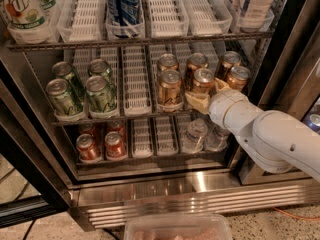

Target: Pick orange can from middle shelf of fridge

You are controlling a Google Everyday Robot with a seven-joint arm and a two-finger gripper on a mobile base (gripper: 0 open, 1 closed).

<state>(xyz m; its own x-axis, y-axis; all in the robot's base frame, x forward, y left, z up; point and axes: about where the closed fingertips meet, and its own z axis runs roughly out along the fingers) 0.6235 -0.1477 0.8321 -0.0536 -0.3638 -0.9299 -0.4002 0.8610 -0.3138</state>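
Six copper-orange cans stand in two rows on the right of the middle shelf [135, 114] of the fridge [200, 194]. The front row holds one orange can at the left [170, 88], one in the middle [202, 80] and one at the right [238, 77]. My gripper [206, 95], cream-coloured on a white arm, reaches in from the lower right. It sits at the middle front can, level with the can's lower half and touching or nearly touching it.
Several green cans [100, 93] stand on the left of the middle shelf. Red cans [115, 145] and clear bottles [195, 134] are on the lowest tier, tall bottles [122, 4] on the top tier. A plastic tub [177, 227] lies at the bottom edge. A dark door edge [20, 154] is at the left.
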